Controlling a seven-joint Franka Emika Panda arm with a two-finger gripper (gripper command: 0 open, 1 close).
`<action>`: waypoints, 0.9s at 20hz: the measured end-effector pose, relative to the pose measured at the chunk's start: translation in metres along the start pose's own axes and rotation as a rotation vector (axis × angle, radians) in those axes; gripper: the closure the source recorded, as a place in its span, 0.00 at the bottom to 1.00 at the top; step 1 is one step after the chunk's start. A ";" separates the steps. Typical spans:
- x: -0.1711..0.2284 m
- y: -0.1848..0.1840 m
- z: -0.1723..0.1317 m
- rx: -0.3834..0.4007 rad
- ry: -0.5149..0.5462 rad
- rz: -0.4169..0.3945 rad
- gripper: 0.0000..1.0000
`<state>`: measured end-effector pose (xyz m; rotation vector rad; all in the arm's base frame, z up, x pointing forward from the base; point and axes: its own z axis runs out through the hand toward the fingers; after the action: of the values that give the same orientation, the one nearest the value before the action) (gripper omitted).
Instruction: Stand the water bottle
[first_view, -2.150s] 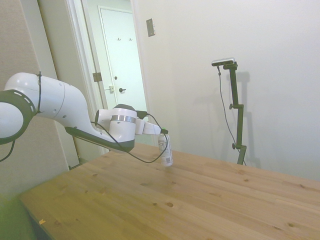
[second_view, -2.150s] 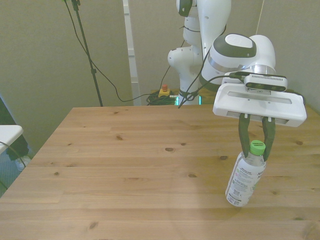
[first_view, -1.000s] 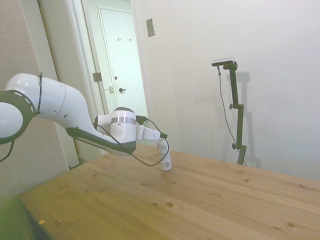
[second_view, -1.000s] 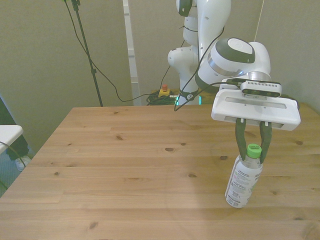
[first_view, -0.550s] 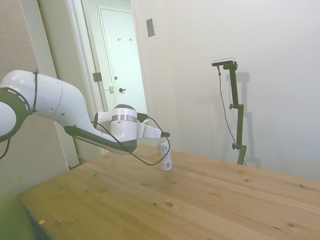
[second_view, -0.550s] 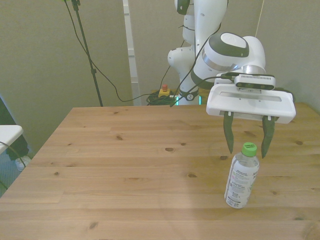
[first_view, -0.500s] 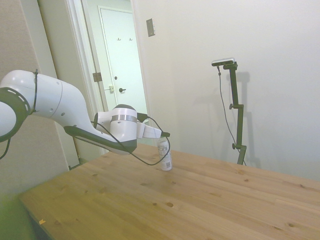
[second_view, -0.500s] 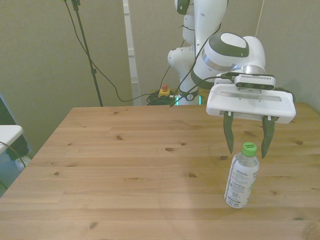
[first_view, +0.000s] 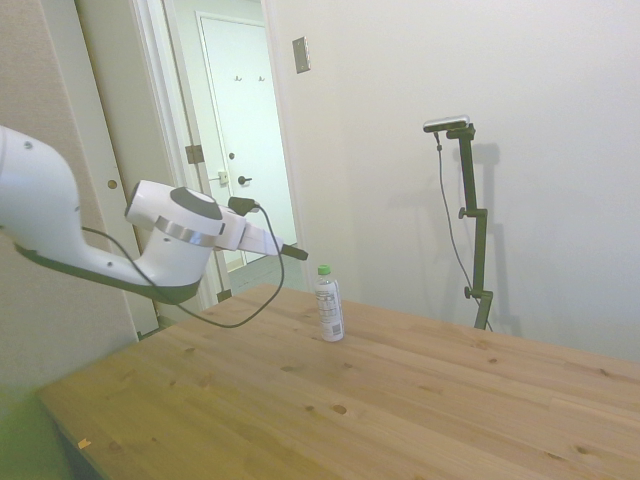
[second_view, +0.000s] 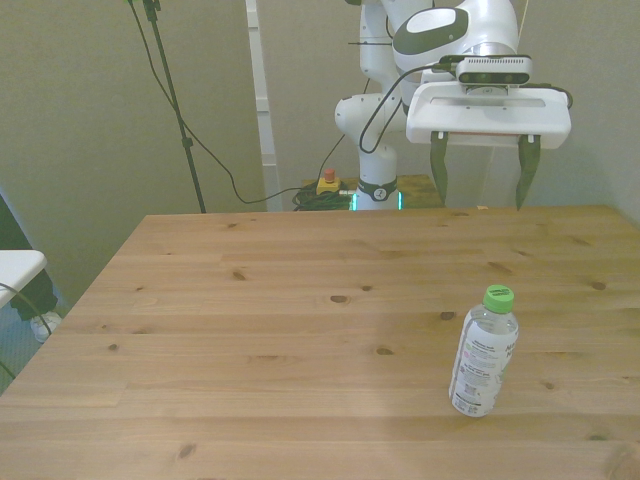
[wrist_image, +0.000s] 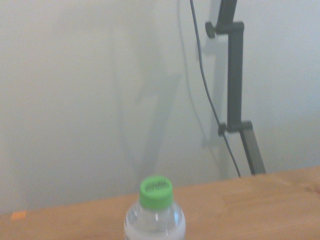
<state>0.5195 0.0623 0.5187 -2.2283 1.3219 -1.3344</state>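
Note:
The water bottle (second_view: 482, 352) stands upright on the wooden table (second_view: 250, 340) near the front view's right, its green cap on top and white label facing the camera. It shows in the side view as the bottle (first_view: 328, 305) toward the far edge, and its cap and neck (wrist_image: 155, 200) fill the wrist view's lower middle. My gripper (second_view: 478, 178) is open and empty, raised well above the table and back from the bottle. Seen from the side, the gripper (first_view: 291, 251) hangs left of the bottle and higher than it.
A doorway with a white door (first_view: 245, 120) lies behind the arm in the side view. A black cable (second_view: 195, 135) hangs by the wall at the front view's left. A white object (second_view: 15, 268) pokes in at the left edge.
The gripper opened off the bottle's cap, then lifted up and pulled back away from it. The bottle stays standing on the table where it was set.

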 end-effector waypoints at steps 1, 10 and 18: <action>-0.005 0.004 -0.010 -0.033 -0.021 -0.005 0.00; 0.043 0.024 -0.125 -0.275 -0.297 -0.103 0.00; 0.068 0.070 -0.138 -0.362 -0.438 -0.150 0.00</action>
<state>0.3814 0.0017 0.5959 -2.6979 1.3266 -0.6127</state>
